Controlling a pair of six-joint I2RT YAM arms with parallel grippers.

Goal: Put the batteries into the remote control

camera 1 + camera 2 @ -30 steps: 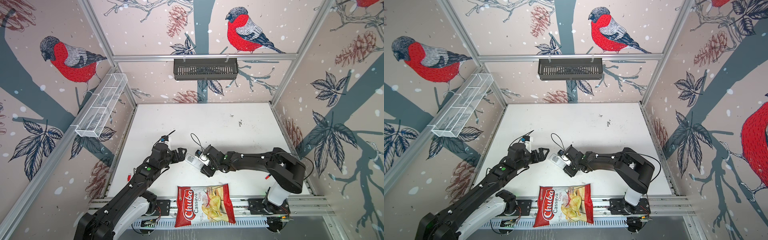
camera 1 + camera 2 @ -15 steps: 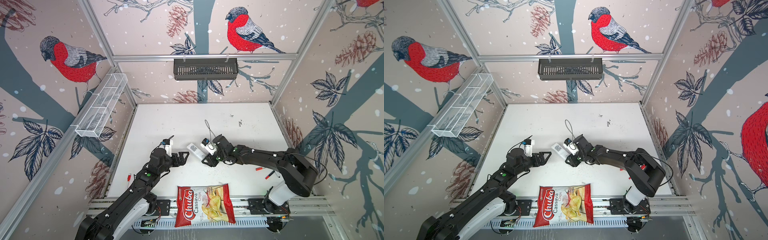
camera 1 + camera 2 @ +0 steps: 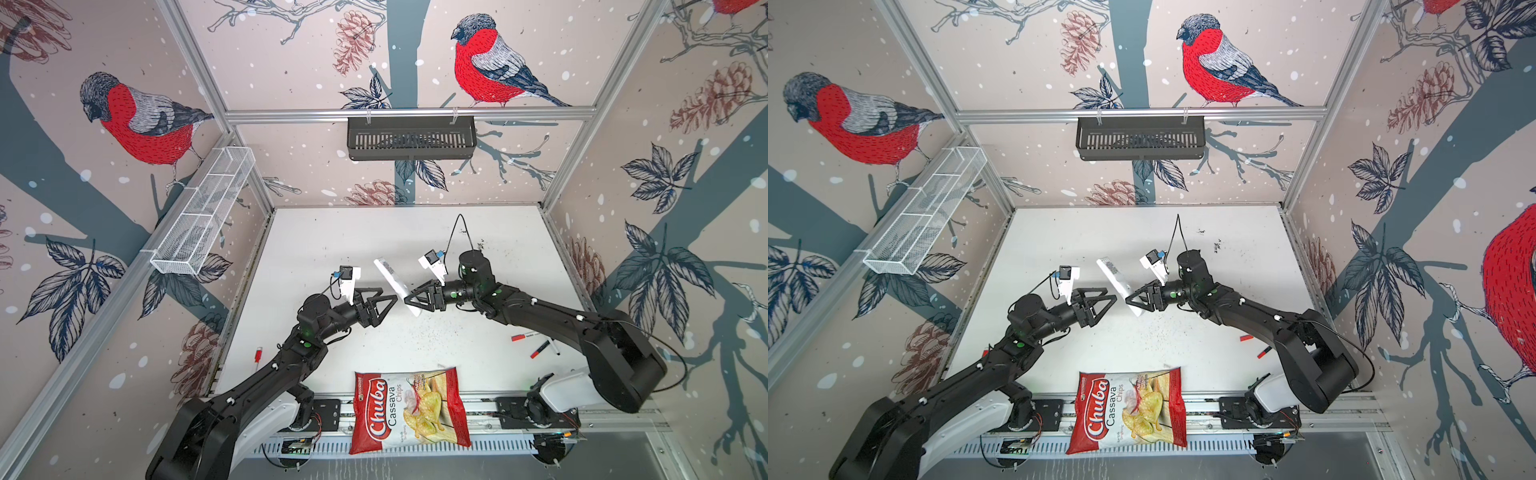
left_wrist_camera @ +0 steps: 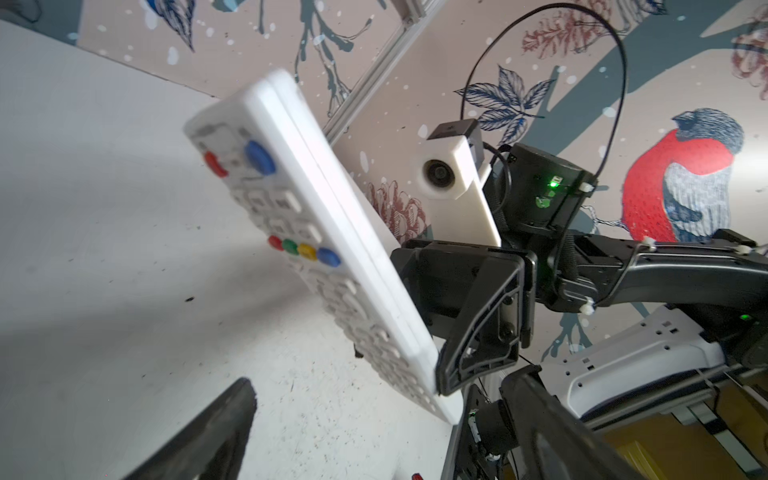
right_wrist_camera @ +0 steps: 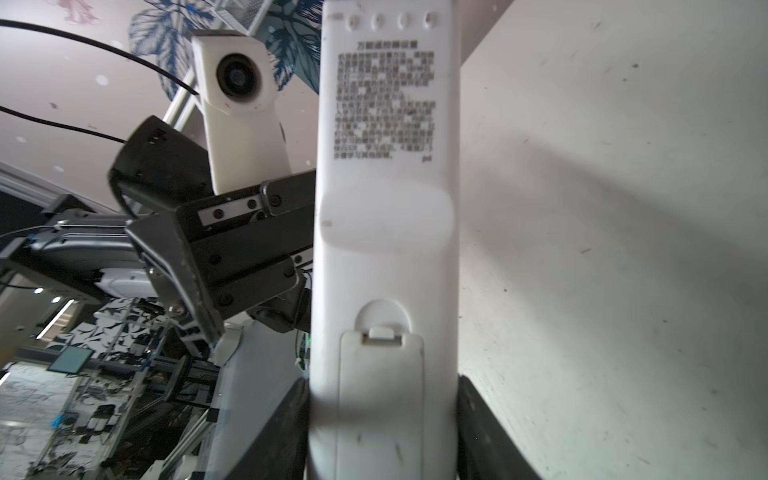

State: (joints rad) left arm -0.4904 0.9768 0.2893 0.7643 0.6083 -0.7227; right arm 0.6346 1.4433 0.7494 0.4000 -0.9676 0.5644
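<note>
In both top views the right claw [image 3: 411, 303] is gripping the lower end of the remote control [image 3: 392, 279] and holding it clear above the desk [image 3: 332, 237], near the middle. The remote's long axis is standing steeply tilted, its free end pointing up and toward the back-left corner. The left claw [image 3: 386, 311] is hanging wide open just beside it, touching nothing. At the front edge a red bag [image 3: 409, 409] is lying, reading "Chuba Cassava Chips". Since a second ago the right arm has been carrying the remote up and farther back. The left claw, then close against the remote, is now standing apart from it.

In the left wrist view the button face is looking toward this camera and down at the desk. A red and a blue button [image 4: 259, 157] are sitting near the free end, and a red-green-yellow-blue row [image 4: 305, 251] at mid-length. The key legends are too blurred to read.

In the right wrist view the white back is facing the camera, carrying a block of small Chinese print [image 5: 384, 99] that is not legible. The battery cover [image 5: 382, 395] is sitting closed at the gripped end, with the claw's fingers [image 5: 486, 428] pressing on the remote's two long edges.
</note>
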